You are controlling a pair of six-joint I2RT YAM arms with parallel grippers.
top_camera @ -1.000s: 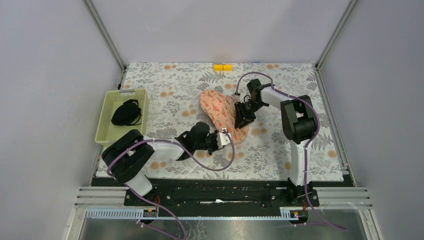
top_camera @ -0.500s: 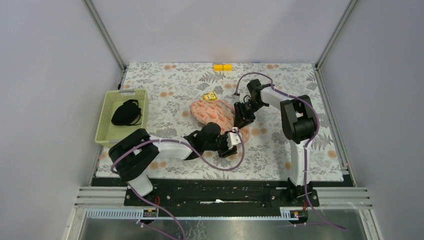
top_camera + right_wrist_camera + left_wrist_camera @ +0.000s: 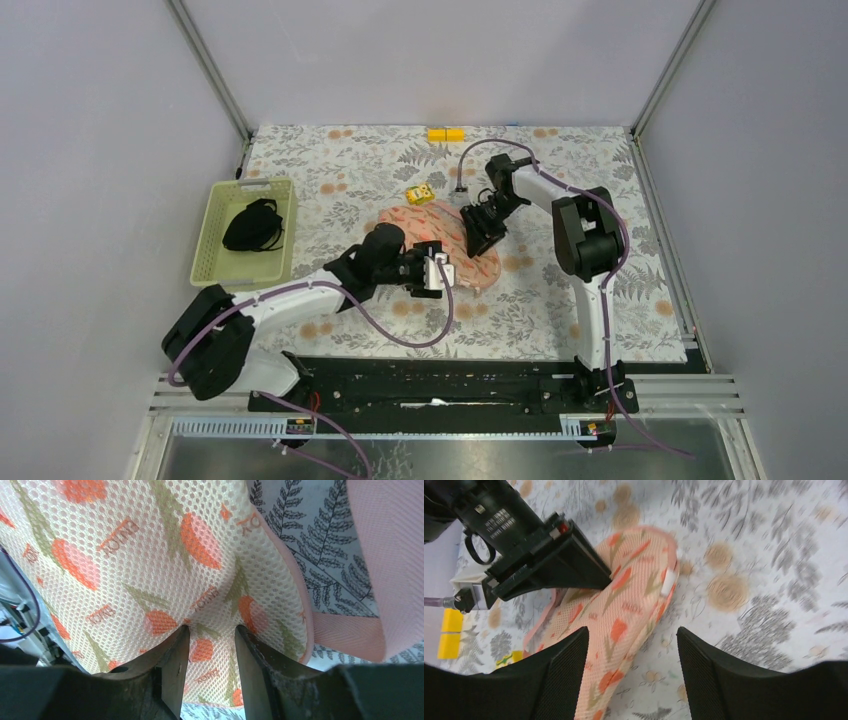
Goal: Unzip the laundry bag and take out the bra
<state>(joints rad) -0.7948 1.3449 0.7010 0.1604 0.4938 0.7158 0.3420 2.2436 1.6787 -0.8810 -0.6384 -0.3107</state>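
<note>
The laundry bag [image 3: 440, 243] lies flat near the middle of the floral surface [image 3: 560, 290], printed side up, between the two arms. The right gripper [image 3: 478, 232] bears down on the bag's far right edge, and its fingers [image 3: 172, 670] stand part open against the orange-printed mesh. Beside the bag's pink piped rim, the right wrist view shows a strip of plain pale-pink fabric [image 3: 375, 555] (lining or garment, I cannot tell which). The left gripper [image 3: 445, 272] hovers at the bag's near edge with its fingers [image 3: 559, 680] spread wide and holding nothing. A green basket [image 3: 215, 255] with a black garment [image 3: 252, 225] sits well apart on the left, and a small yellow item [image 3: 420, 194] lies just beyond the bag.
</note>
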